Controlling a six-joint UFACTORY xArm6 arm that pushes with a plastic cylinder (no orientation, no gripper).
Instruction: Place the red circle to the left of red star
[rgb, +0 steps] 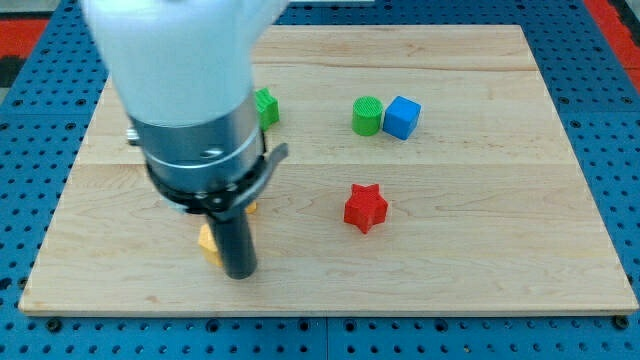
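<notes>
My tip (241, 274) rests on the board in the lower left of the frame, touching or just beside a yellow block (209, 243) whose shape is hidden; being a bare rod, it has nothing to open or close. The red star (365, 207) sits right of centre, well apart, but no red circle shows, possibly hidden behind the arm. I judge the tip should get to the circle's left side and push steadily toward the view's right, stopping short of the star.

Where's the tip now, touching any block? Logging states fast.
No gripper: my tip sits at the board's lower left, against a yellow block, well left of the red star. Red circle: not visible.
</notes>
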